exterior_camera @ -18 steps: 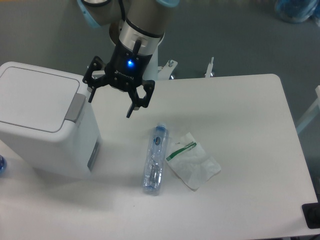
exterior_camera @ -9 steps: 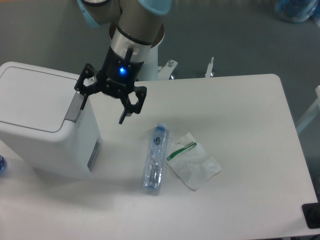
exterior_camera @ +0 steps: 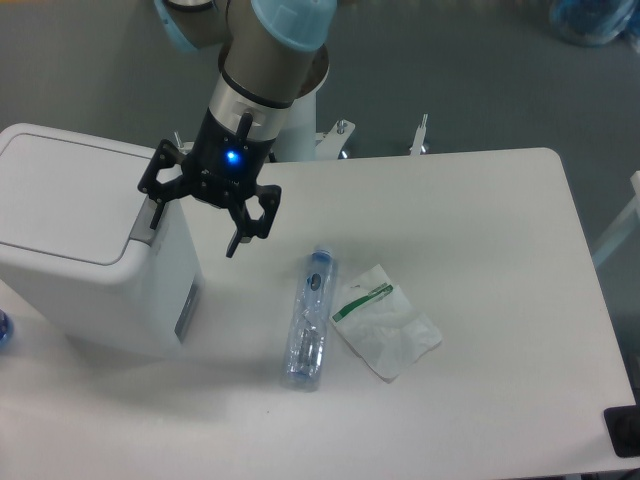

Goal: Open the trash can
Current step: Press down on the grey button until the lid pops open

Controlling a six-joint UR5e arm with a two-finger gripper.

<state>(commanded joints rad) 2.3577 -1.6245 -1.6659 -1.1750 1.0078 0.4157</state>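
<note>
At 9 o'clock, the trash can is edge-cropped, lid flat; the spread-fingered gripper hides its tab.

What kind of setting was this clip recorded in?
Probably a robotics lab or test bench: a white table on a grey floor holds only staged items, a trash can, a plastic bottle and a crumpled wrapper.

I see a clear plastic bottle lying on the white table, crumpled wrapper just beside it
</note>
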